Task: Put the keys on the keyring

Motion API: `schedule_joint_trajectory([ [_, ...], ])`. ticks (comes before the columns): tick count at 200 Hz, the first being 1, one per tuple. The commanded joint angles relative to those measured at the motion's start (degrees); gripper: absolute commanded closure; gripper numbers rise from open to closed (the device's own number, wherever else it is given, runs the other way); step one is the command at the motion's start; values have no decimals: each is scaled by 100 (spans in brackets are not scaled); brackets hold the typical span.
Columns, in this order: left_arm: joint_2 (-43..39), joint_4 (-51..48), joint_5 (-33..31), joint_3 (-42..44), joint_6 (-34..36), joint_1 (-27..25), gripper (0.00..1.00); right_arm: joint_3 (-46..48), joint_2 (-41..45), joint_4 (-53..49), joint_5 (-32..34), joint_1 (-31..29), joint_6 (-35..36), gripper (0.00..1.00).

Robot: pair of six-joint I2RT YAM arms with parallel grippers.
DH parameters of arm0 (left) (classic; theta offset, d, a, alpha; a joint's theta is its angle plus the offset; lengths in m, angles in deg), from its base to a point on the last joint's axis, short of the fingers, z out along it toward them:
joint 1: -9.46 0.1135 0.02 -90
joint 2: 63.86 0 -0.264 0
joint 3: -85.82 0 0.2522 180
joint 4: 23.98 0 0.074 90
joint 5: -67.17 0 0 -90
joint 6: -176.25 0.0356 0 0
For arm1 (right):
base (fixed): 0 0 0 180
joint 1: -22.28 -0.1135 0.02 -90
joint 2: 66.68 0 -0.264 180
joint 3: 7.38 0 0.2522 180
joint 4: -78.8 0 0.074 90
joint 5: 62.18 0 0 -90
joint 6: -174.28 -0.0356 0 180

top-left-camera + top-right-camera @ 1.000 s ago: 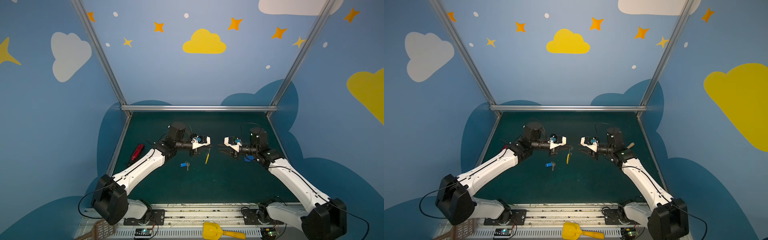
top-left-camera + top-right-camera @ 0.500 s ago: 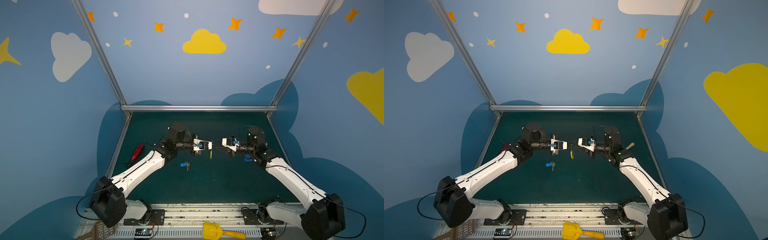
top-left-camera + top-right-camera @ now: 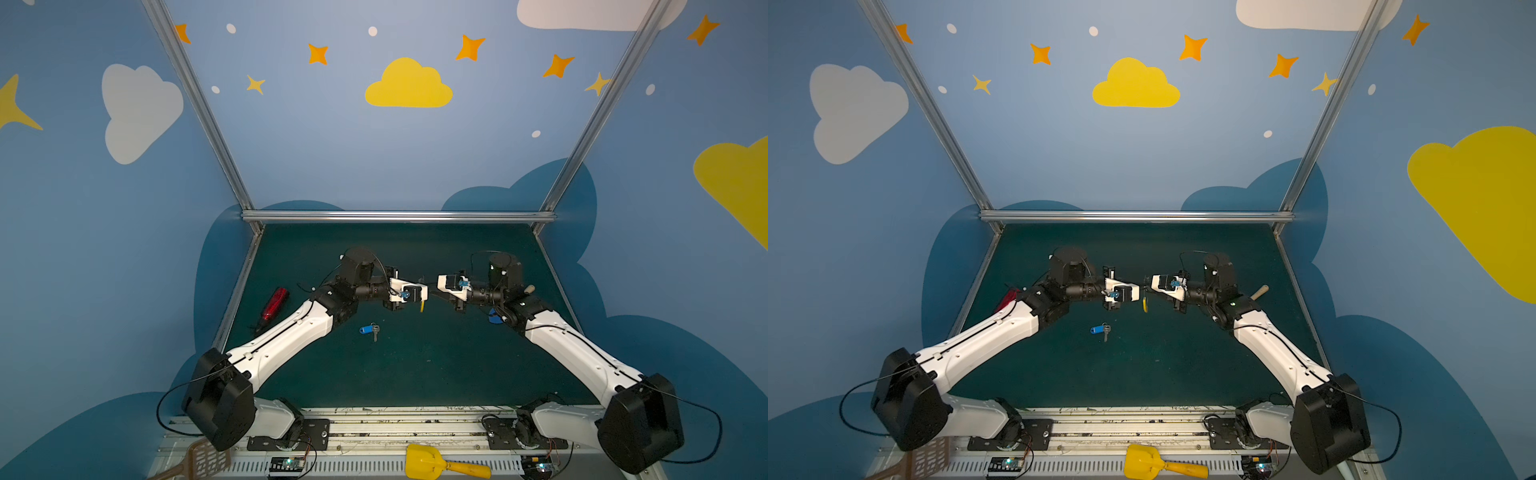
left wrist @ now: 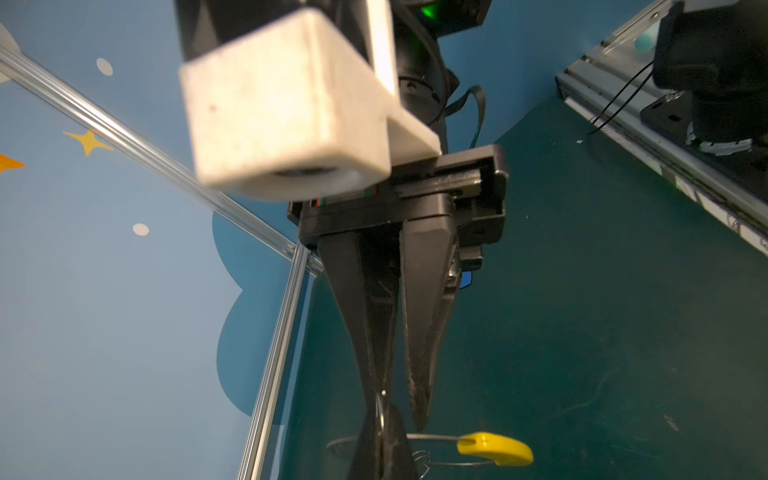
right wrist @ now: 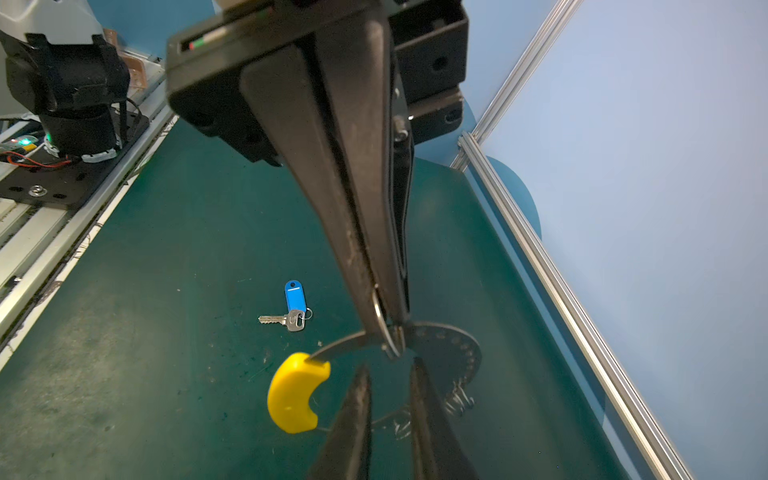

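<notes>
The keys (image 3: 368,330) (image 3: 1100,330), a silver key on a blue tag, lie on the green mat in front of the left arm, also in the right wrist view (image 5: 293,309). The keyring (image 5: 457,353), a grey hoop with a yellow sleeve (image 3: 422,306) (image 3: 1145,304) (image 4: 494,449), hangs above the mat. My left gripper (image 3: 429,291) (image 4: 383,419) (image 5: 388,328) is shut on its rim. My right gripper (image 3: 435,292) (image 5: 388,368) faces it tip to tip. Its jaws stand a little apart, astride the hoop's far arc.
A red tool (image 3: 274,303) lies at the mat's left edge. A blue toy shovel (image 3: 494,318) with a wooden handle sits under the right arm. A yellow scoop (image 3: 432,465) and a brown slotted spatula (image 3: 203,461) rest on the front rail.
Both grippers have moved toward each other until their tips meet mid-table. The left carried the keyring along. The right gripper's jaws have narrowed.
</notes>
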Motion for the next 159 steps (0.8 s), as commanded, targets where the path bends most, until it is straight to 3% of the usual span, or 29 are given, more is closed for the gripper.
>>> schedule_joint_trajectory([
  [1, 146, -8, -163, -254, -488, 165, 96, -340, -303, -405, 114, 38, -295, 78],
  [35, 16, -111, 70, -62, -1247, 721, 96, -698, -971, -680, 22, 65, -1490, 76],
  [60, -338, -276, 47, 296, -1527, 1127, 96, -995, -1612, -1143, -614, 17, -1621, 81],
  [90, -787, -422, -57, 798, -1666, 1578, 96, -1486, -2355, -1689, -546, -260, -1810, 81],
  [129, -1352, -391, -130, 1351, -1828, 2116, 96, -2179, -3142, -1796, -105, -836, -4408, 83],
  [159, -1587, -457, -148, 1552, -1862, 2468, 96, -2133, -3415, -1779, 317, -1337, -5354, 79],
])
